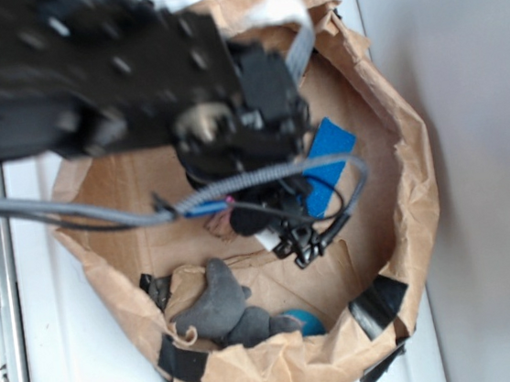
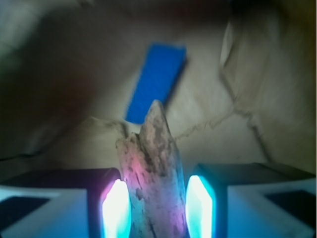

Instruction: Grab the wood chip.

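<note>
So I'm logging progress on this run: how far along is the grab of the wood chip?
Done: the gripper is down in the paper-lined bin, straddling the wood chip. In hand: the chip stands between the glowing pads, filling the gap; whether it is firmly pinched is unclear. Left: confirm the grip and lift. The blue block lies untouched beyond.

- No text, label, brand, number or sign can be read in either view.
- The exterior view shows the black arm's (image 1: pixel 85 72) housing blurred (any marking on it is lost in the blur).
- The wrist view shows only bare, unprinted surfaces.
</note>
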